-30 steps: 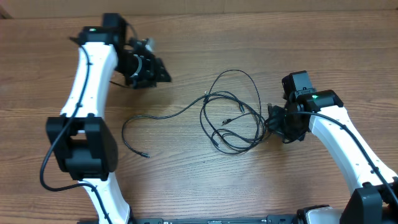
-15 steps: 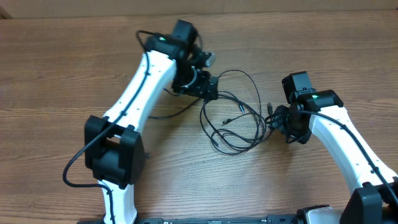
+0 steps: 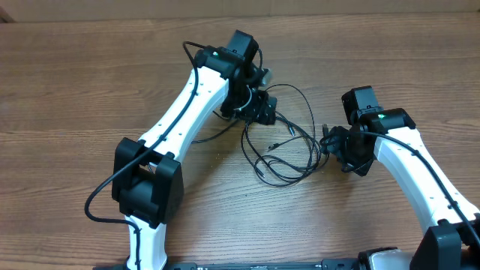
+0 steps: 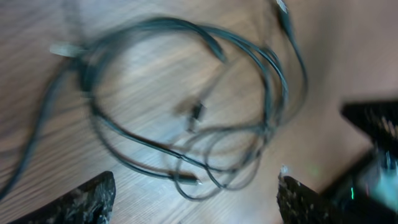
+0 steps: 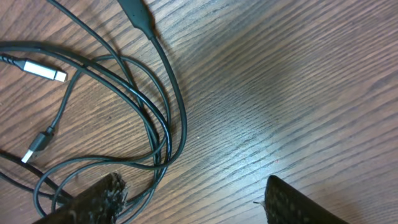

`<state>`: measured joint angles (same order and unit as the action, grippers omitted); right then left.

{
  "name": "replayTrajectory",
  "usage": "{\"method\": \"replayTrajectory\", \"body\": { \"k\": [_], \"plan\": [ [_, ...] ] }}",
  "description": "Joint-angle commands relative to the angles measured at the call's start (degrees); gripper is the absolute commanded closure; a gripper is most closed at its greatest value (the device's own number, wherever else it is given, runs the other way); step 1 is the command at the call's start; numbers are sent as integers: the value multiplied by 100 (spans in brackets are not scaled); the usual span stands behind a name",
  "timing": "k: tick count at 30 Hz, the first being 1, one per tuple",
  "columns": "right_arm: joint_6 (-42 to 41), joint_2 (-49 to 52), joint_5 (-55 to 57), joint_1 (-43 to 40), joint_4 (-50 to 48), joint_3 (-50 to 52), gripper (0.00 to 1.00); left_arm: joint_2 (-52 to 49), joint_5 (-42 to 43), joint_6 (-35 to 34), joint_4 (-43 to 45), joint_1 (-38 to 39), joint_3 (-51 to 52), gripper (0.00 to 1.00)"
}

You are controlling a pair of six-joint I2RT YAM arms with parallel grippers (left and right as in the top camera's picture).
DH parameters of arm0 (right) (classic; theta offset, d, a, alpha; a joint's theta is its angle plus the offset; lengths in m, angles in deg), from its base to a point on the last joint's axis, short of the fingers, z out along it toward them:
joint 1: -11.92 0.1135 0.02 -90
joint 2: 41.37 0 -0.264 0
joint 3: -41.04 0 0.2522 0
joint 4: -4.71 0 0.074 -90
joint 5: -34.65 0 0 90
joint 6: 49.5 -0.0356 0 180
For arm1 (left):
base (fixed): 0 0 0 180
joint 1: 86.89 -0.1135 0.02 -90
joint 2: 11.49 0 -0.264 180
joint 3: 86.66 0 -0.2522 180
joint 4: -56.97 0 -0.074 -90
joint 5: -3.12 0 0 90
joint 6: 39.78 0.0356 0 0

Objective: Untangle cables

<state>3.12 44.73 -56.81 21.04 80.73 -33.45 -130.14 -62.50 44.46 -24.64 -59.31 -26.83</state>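
Note:
The cables (image 3: pixel 283 144) lie in a loose tangle of thin black loops on the wooden table (image 3: pixel 67 82), between my two arms. My left gripper (image 3: pixel 264 112) hovers over the tangle's upper left edge. In the blurred left wrist view the loops (image 4: pixel 186 99) lie ahead of the open left gripper (image 4: pixel 196 200), with nothing between its fingers. My right gripper (image 3: pixel 330 141) sits at the tangle's right edge, also open. In the right wrist view the cables (image 5: pixel 163 118) run past its left finger (image 5: pixel 93 200), and a silver-tipped plug (image 5: pixel 43 70) lies at the left.
One strand of cable (image 3: pixel 201 138) trails left and passes under my left arm (image 3: pixel 187 112). Bare wood (image 5: pixel 280 93) fills the right of the right wrist view. My right arm (image 3: pixel 416 172) reaches in from the lower right corner.
My left arm has swung from the table's far left across to the tangle, jaws spreading wider. My right gripper has opened at the tangle's right edge and shifted slightly.

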Motion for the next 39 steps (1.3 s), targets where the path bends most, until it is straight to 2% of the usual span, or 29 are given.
{"method": "replayTrajectory", "body": {
  "k": [1,7,9,13,15,21,26,28,32,36,39],
  "plan": [
    [-339,-28,-11,-66,-20,-42,32,-131,501,1425,-267,247,31,17],
    [-308,-28,-17,-511,37,-42,31,-271,-616,1523,-675,490,33,16],
    [-306,-28,-20,-730,87,-42,31,-343,-632,1521,-748,527,35,16],
    [31,-28,-168,-1126,118,-42,31,-503,-321,1412,-866,601,52,23],
    [83,-28,-168,-1300,151,-42,31,-649,20,780,-960,656,57,21],
    [81,-28,-168,-1506,142,-42,31,-800,120,-1134,-1137,796,66,21],
    [83,-28,-168,-1517,133,-42,31,-802,105,-1993,-1073,966,111,20],
    [125,-28,-168,-1517,131,-42,31,-804,68,-2343,-933,1032,192,28],
    [146,-28,-168,-1517,131,-42,31,-811,72,-3335,-673,1143,426,34],
    [146,-28,-166,-1517,127,-42,31,-811,76,-4151,-374,1255,750,31],
    [146,-28,-168,-1517,114,-42,31,-811,70,-4382,-44,1335,981,30]
  ]
}}
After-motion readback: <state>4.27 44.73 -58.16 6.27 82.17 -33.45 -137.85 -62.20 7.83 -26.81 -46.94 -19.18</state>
